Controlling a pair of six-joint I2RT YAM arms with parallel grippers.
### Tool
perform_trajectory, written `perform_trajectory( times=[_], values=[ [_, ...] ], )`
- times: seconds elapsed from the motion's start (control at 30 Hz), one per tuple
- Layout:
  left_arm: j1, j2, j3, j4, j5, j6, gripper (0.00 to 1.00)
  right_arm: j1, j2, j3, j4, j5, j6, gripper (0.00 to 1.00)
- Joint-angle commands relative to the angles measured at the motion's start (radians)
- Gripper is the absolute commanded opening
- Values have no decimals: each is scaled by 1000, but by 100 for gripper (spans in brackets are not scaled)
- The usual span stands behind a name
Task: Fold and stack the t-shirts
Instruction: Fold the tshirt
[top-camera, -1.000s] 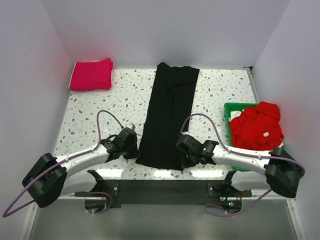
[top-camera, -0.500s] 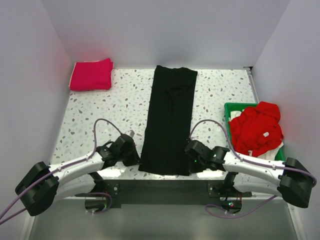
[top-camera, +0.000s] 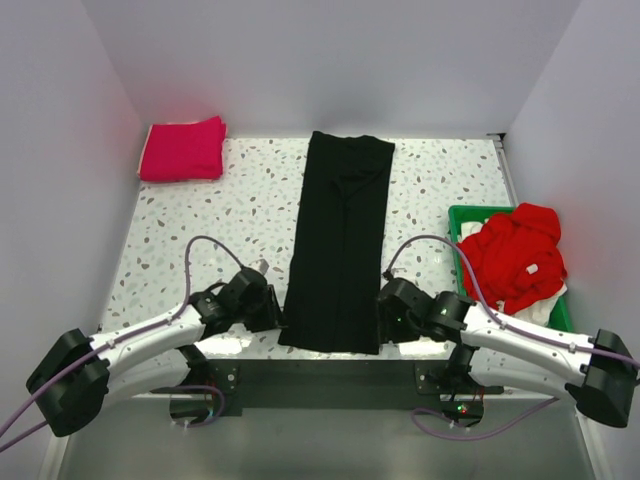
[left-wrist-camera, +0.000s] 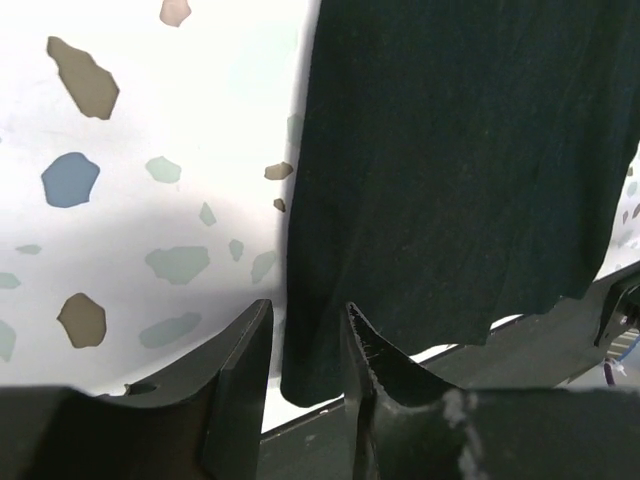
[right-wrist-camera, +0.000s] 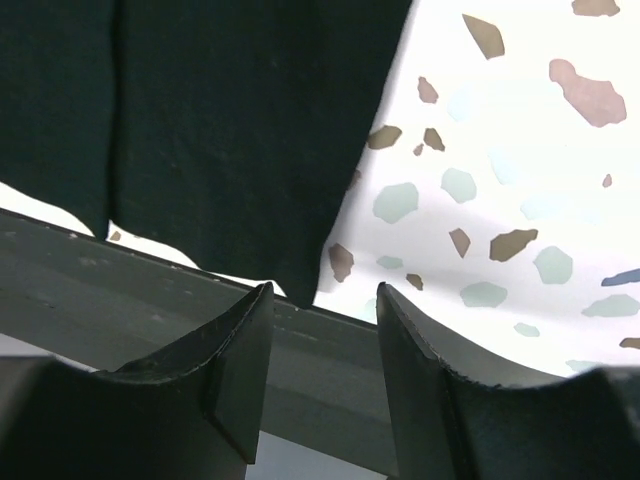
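We judge the step in hand to be the crosswise fold of the black t-shirt (top-camera: 340, 240), which lies as a long narrow strip down the middle of the table (top-camera: 200, 220), collar end far, hem just short of the near edge. The left gripper (top-camera: 268, 312) sits at the near left corner of the hem, its jaws spread, the corner of the cloth showing in the gap but not pinched. The right gripper (top-camera: 385, 318) sits at the near right corner, jaws spread wider, nothing between them; the cloth lies just beyond its fingertips.

To do this well, we suggest taking both corners at the same depth, so that the hem stays square; each jaw should catch every layer of the strip, not only the top one. The two arms should lift together and carry the hem straight away from us, keeping the long edges in line; a pull from one side alone would skew the strip.

The green tray (top-camera: 460, 215) stands at the right edge of the table; a crumpled red t-shirt (top-camera: 515, 255) is heaped in it and spills over its rim; a bit of white cloth (top-camera: 545, 305) peeks out beneath the red, at the tray's near corner. A folded pink t-shirt (top-camera: 183, 148) rests in the far left corner, on the table itself, well apart from the strip.
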Motion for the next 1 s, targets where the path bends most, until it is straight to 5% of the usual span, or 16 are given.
perform_trajectory(
  times=[0.0,0.4,0.97],
  values=[
    [-2,3,36,-46,-29,21,38,4,11,41,-16,16,17,49],
    [-7,7,-9,-9,18,12,42,4,-19,-76,76,-49,109,48],
    [-80,1,-70,-23,20,-66,26,4,8,-155,199,-118,164,44]
  ],
)
